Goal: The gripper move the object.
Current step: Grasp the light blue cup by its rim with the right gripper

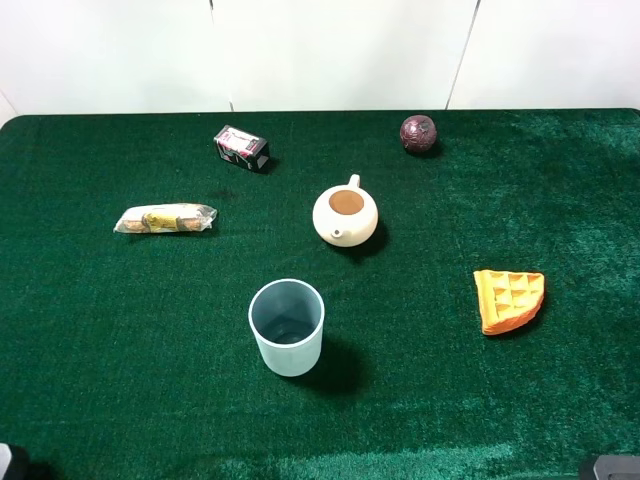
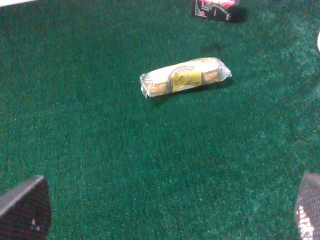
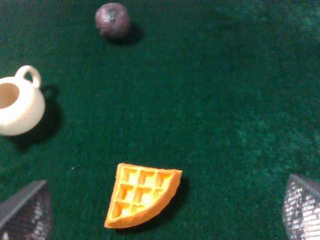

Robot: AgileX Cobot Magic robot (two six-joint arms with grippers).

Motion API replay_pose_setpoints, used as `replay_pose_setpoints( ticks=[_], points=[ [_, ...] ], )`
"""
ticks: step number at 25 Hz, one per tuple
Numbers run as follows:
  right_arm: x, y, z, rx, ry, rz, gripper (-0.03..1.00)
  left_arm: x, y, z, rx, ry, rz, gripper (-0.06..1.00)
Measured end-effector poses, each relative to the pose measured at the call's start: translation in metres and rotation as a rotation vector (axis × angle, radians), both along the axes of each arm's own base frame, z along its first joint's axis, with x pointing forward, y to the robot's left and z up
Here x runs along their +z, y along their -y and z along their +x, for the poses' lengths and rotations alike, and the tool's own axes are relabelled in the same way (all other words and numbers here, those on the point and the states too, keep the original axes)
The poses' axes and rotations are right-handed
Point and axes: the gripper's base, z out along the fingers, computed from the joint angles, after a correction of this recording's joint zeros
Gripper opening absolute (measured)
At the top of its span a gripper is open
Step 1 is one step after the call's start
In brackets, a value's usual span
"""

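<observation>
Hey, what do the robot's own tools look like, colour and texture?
Only fingertips show. The left tool has two near-black fingers with rounded edges and a fine dotted grid texture. The right tool has greyer fingers with the same mesh-like pattern. No cables or markings are visible.
</observation>
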Motion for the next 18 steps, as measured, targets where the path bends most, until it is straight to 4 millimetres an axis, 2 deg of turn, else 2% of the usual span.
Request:
replay_pose_setpoints(
  ticks=[9,18],
  points=[
    [0.007,-0.011,0.018,0.149,-0.084,-0.001,0.69,0.000,0.000,0.000,0.000,0.000,0.000,0.99],
    [0.000,-0.026,0.037,0.280,-0.201,0.004,0.69,0.000,0.000,0.000,0.000,0.000,0.000,0.99]
  ],
)
